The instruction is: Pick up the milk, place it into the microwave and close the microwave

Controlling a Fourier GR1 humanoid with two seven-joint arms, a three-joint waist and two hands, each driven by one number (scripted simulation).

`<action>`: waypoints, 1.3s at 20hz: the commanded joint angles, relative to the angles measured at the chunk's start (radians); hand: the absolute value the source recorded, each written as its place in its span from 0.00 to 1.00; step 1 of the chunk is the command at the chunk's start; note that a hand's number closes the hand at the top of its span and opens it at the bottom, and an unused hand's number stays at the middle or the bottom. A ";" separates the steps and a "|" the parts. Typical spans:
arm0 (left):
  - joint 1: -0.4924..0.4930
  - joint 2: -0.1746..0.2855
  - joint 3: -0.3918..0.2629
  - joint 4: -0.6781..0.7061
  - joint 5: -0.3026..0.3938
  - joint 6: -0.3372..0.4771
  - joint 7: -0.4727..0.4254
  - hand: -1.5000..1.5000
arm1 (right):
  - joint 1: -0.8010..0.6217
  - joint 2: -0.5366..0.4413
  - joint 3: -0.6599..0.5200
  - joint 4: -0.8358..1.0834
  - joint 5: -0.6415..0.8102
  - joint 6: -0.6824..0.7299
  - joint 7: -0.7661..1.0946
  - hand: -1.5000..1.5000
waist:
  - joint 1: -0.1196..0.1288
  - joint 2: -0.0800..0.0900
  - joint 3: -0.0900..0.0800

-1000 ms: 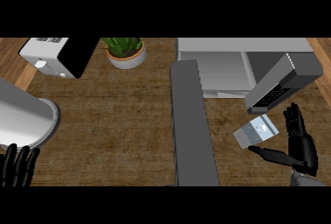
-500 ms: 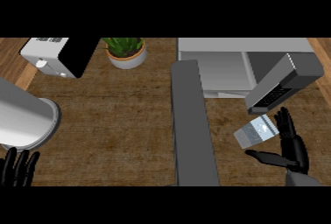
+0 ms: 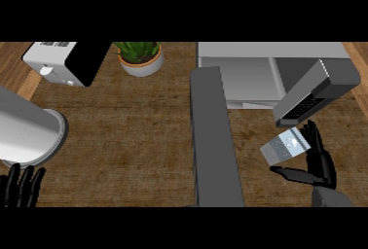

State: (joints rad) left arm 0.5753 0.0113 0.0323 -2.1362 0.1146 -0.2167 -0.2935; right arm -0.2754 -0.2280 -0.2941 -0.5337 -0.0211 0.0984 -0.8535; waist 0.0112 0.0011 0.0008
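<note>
The milk (image 3: 285, 146), a small pale carton, lies tilted on the counter at the right, just below the microwave's control panel. The microwave (image 3: 244, 73) stands at the top right with its cavity facing down the view. My right hand (image 3: 316, 168) sits beside the milk on its right, fingers straight along the carton's edge and thumb stretched out below it, not curled round it. My left hand (image 3: 20, 187) rests open at the lower left corner, fingers up.
A long grey bar (image 3: 214, 146) runs down the middle of the counter. A large metal pot (image 3: 25, 129) stands at the left, a potted plant (image 3: 140, 57) at the top centre and a toaster (image 3: 68, 61) at the top left.
My right hand has slid a little lower and closer to the milk's right side. The left hand has sunk slightly toward the lower edge. The milk has barely moved.
</note>
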 commanded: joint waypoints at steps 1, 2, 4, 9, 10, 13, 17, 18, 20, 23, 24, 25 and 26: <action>0.017 -0.011 0.005 0.027 -0.015 -0.021 -0.050 0.00 | -0.094 0.000 -0.025 0.142 -0.005 -0.017 -0.068 0.00 | 0.004 0.001 0.000; -0.002 0.007 0.024 0.030 0.015 -0.034 -0.023 0.00 | -0.097 -0.019 -0.028 0.194 0.002 0.016 -0.132 0.00 | 0.006 0.002 0.001; 0.002 0.016 0.041 -0.051 0.033 -0.010 0.039 0.00 | -0.069 0.016 -0.027 0.089 -0.043 0.045 -0.071 0.00 | -0.001 -0.001 0.000; -0.041 -0.010 0.006 0.077 -0.019 0.001 -0.036 0.00 | -0.091 0.028 -0.045 0.162 -0.076 0.135 -0.137 1.00 | 0.000 0.001 0.000; 0.012 -0.001 0.009 -0.032 0.017 -0.020 0.031 0.00 | -0.079 0.046 -0.034 0.114 -0.086 0.173 -0.126 1.00 | -0.001 -0.002 0.000; -0.039 0.014 0.062 0.015 0.050 -0.025 0.037 0.00 | -0.080 0.064 -0.044 0.101 -0.113 0.139 -0.127 1.00 | -0.005 -0.001 0.000; 0.022 0.012 0.061 -0.006 0.042 -0.047 0.011 0.00 | -0.094 0.040 -0.036 0.067 -0.148 0.234 -0.046 1.00 | -0.004 -0.002 -0.001; -0.032 0.000 0.053 0.014 0.028 -0.021 0.025 0.00 | -0.079 0.049 -0.013 0.071 -0.128 0.257 -0.081 1.00 | -0.006 -0.001 0.000; 0.014 0.005 0.061 -0.032 0.042 -0.036 0.018 0.00 | -0.042 0.035 0.016 0.017 -0.135 0.344 -0.043 1.00 | -0.011 -0.006 -0.001; -0.020 0.006 0.068 -0.007 0.055 -0.034 0.037 0.00 | -0.068 0.012 0.030 -0.007 -0.141 0.364 -0.016 1.00 | -0.009 -0.002 -0.001; 0.014 -0.010 0.040 0.013 0.016 -0.050 -0.026 0.00 | -0.072 0.051 0.038 0.032 -0.118 0.310 -0.093 1.00 | 0.002 0.000 0.000; -0.040 0.001 0.049 -0.026 0.031 -0.015 0.076 0.00 | -0.084 0.052 0.048 0.013 -0.115 0.295 -0.067 1.00 | -0.004 0.001 0.000; -0.030 0.004 0.070 0.026 0.033 -0.040 0.008 0.00 | -0.071 0.041 0.048 -0.014 -0.128 0.321 -0.060 1.00 | -0.005 -0.001 -0.001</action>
State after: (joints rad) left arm 0.5709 0.0144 0.0896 -2.1422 0.1506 -0.2551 -0.2747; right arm -0.3199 -0.1811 -0.2769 -0.5126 -0.1601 0.3264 -0.8664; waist -0.0018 0.0042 0.0048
